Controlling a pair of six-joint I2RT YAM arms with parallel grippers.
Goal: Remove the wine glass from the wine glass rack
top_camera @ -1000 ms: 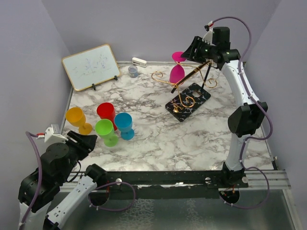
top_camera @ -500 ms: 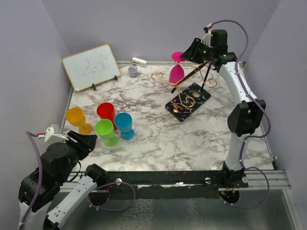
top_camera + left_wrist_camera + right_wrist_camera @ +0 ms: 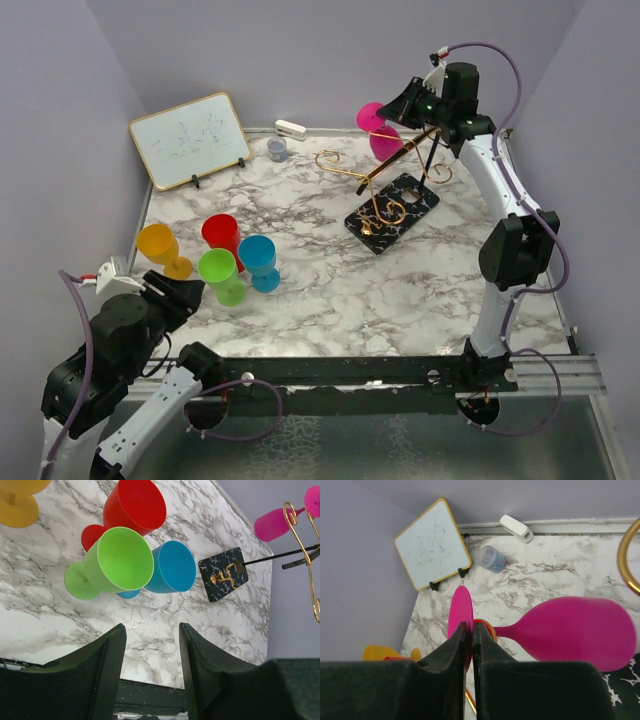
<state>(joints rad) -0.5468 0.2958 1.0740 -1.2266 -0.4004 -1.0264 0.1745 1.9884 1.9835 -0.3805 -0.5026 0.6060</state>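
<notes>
The pink wine glass (image 3: 386, 141) hangs tilted at the far right, and its round foot (image 3: 460, 611) is pinched edge-on by my right gripper (image 3: 470, 628), which is shut on it. The bowl (image 3: 576, 633) points to the right in the right wrist view. Just below the glass is the gold wire wine glass rack (image 3: 366, 176), and a curl of it (image 3: 626, 560) shows beside the bowl. Its black patterned base (image 3: 392, 212) rests on the marble. My left gripper (image 3: 150, 636) hovers open over the near left table edge with nothing between its fingers.
Orange (image 3: 160, 246), red (image 3: 222, 234), green (image 3: 219, 273) and blue (image 3: 260, 261) cups cluster at the left. A small whiteboard (image 3: 190, 138) leans at the back left, with a white stapler (image 3: 291, 129) and a small jar (image 3: 277, 149) near it. Walls close in on three sides.
My right gripper has closed onto the pink glass's foot. The bowl has swung up and to the right from hanging straight down. The left arm has stayed still.
</notes>
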